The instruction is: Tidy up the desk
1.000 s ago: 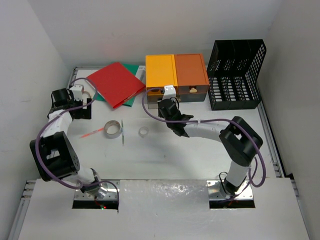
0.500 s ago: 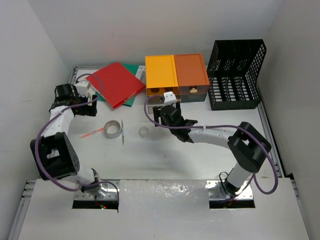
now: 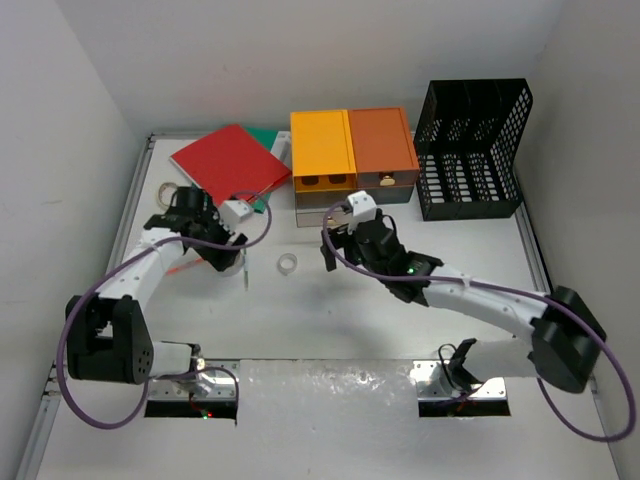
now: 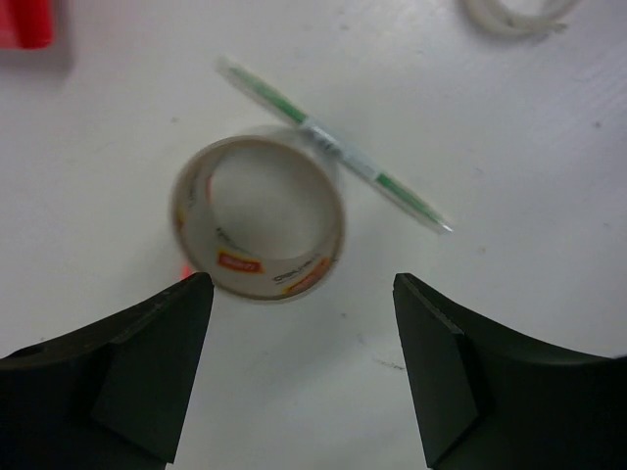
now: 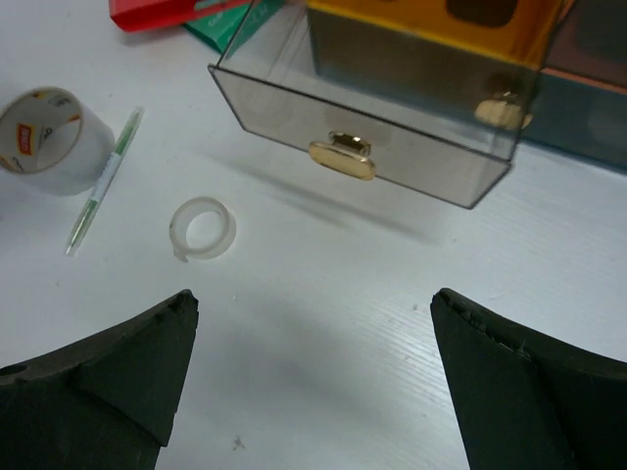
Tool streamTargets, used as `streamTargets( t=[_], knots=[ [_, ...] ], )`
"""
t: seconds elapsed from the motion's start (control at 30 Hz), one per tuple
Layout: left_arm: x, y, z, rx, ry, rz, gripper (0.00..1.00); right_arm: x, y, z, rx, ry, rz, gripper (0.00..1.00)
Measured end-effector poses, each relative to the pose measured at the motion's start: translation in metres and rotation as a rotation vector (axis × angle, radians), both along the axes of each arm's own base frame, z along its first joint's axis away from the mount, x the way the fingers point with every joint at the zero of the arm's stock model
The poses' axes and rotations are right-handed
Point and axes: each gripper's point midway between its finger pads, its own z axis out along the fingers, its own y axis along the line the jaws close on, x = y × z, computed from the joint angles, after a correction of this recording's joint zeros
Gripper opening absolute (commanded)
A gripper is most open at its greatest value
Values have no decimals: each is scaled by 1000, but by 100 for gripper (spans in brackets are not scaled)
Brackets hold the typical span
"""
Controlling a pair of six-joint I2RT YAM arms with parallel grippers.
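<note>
The white desk (image 3: 300, 320) holds a clear tape roll (image 4: 260, 220) with a green pen (image 4: 333, 162) lying just beyond it. My left gripper (image 4: 299, 333) hovers open right above the roll's near side, with nothing between its fingers; from the top view it (image 3: 228, 262) covers most of the roll. My right gripper (image 5: 313, 333) is wide open over bare desk. It sits in front of the pulled-out clear drawer (image 5: 362, 127) with its gold handle (image 5: 340, 157). A small white ring (image 5: 202, 227) lies to its left.
The yellow-and-orange drawer box (image 3: 352, 150) and black mesh file rack (image 3: 470, 150) stand at the back. A red folder (image 3: 228, 167) lies over a green one (image 3: 262, 135) at back left. An orange pen (image 3: 180, 268) and another tape ring (image 3: 172, 190) lie at left.
My left arm swung from the back-left corner to over the tape roll, its jaws narrowing a little. My right gripper opened and drew back from the drawer handle.
</note>
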Motion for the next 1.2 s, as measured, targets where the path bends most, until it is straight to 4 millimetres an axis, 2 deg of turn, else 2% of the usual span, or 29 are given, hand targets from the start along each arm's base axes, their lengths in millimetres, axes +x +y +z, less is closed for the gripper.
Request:
streamTargets(
  t=[0.1,0.23,0.47,0.57,0.6,0.67,0.8,0.83,0.9,1.03,1.2],
  knots=[
    [-12,-13,-12,17,39,-57,73,-3,-14,22,0,-56,-10,99],
    [-7,-16,-10,21,17,-64,73,-1,-30,40,-14,-106,-28,99],
    [-4,-14,-9,33,6,-47,72,3,-56,28,-120,-85,-54,99],
    [-1,-6,-9,48,2,12,61,5,-64,25,-140,-76,-70,99],
    [1,-2,-8,46,1,36,57,6,-67,25,-143,-75,-76,99],
    [4,14,-5,14,3,111,56,8,-73,26,-139,-76,-90,99],
    [14,69,11,20,-38,264,66,8,-85,28,-125,-82,-110,99],
    [15,76,11,32,-37,280,67,8,-87,28,-123,-83,-113,99],
    [14,80,3,46,-4,275,68,7,-94,24,-120,-86,-127,99],
    [9,83,-34,62,126,262,69,4,-104,6,-137,-50,-129,99],
    [8,92,-70,109,208,276,66,5,-109,8,-133,-50,-130,99]
  ],
)
